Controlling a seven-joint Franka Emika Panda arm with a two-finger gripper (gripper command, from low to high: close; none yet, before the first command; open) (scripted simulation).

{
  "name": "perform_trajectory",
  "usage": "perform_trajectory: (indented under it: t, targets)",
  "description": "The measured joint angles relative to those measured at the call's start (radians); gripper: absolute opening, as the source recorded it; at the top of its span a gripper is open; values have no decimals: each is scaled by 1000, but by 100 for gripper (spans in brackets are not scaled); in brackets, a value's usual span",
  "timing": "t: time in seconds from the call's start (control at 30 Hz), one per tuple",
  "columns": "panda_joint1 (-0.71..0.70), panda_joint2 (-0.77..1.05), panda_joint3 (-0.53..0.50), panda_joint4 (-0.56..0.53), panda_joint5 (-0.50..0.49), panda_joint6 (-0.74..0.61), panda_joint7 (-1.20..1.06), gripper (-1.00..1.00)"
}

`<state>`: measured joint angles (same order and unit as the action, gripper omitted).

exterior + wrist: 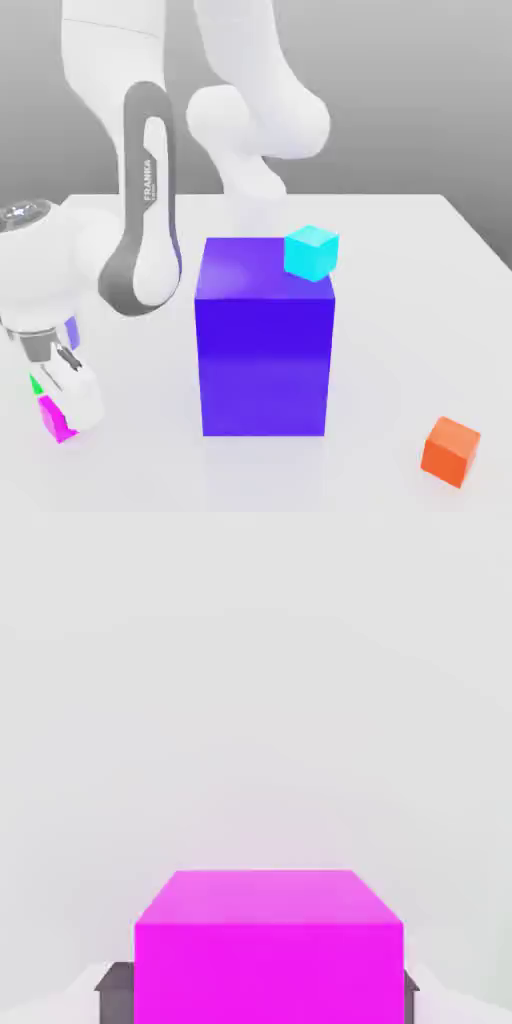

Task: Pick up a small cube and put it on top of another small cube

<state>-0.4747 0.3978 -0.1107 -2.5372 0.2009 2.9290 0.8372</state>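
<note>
The magenta cube (268, 972) is grasped by the gripper (257, 997), its sides pinched between the two dark pads (117, 994). Both are seen toward the exterior view's left of the big blue block (265, 350), well apart from it; whether the cube is clear of the table (380, 350) cannot be told. On that same side of the block, a sliver of the green cube (36, 384) is seen near the magenta one, mostly hidden. The cyan cube (311, 252) is seen at the block's top, by its right-hand edge. Toward the exterior view's right of the block, the orange cube (450, 451) is seen on the table.
</note>
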Motion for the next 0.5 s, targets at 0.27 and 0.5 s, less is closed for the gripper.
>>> perform_trajectory:
  t: [0.27,0.5]
  targets:
    - [40,-225,-101,-55,-124,-168,140,-100]
    - [-83,-399,-221,-130,-211,-261,464,-100]
